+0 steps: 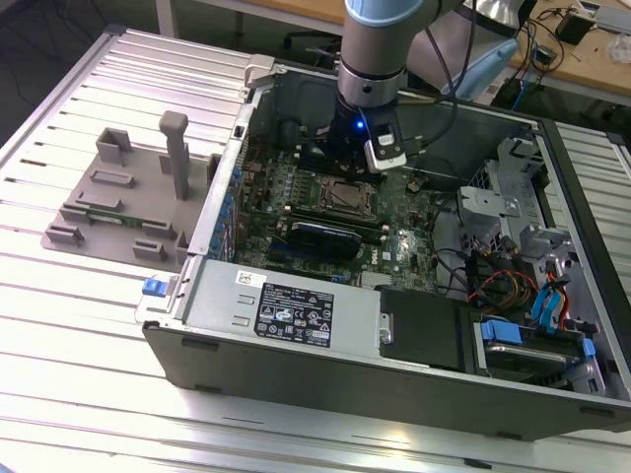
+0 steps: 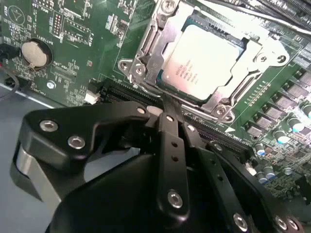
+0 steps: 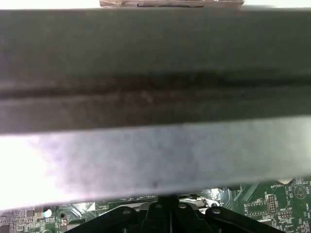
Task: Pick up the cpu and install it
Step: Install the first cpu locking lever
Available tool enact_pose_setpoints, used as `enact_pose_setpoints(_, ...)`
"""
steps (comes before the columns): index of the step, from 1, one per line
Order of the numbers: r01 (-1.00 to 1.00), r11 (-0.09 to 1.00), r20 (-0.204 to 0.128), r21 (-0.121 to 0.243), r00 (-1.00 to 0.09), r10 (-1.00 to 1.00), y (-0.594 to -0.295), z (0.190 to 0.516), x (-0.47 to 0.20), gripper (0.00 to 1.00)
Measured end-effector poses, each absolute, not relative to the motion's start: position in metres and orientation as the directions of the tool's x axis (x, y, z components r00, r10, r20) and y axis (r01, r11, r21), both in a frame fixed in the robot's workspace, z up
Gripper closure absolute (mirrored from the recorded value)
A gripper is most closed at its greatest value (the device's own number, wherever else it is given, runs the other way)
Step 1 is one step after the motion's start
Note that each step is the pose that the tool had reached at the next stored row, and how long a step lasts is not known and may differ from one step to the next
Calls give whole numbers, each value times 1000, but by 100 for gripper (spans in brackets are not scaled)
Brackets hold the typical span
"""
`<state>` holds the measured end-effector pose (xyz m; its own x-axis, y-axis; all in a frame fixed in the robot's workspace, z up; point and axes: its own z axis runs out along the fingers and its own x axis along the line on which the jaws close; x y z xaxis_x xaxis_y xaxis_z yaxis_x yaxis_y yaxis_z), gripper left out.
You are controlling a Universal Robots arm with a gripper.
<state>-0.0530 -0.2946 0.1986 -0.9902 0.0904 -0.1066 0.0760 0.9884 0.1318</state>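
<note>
Jaws' tips hidden behind gripper point(image 2: 167, 121) links

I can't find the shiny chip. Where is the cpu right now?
The cpu sits in its metal socket frame on the green motherboard, just past the claw in the second wrist view, inside the open computer case.

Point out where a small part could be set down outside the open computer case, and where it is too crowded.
Free: the ribbed metal table in front of the grey fixture, and the strip below the computer case. Also the table behind the fixture. Crowded: inside the case, where the gripper hangs over the motherboard by the cpu, with cables toward the exterior view's right.
</note>
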Motion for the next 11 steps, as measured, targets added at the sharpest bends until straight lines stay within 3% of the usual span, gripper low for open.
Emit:
enact_pose_setpoints(7,76,989,-107,129,-990,90,-294,212,-53,89)
enact_pose_setpoints(11,80,992,-110,99,-990,91,-294,227,-53,89)
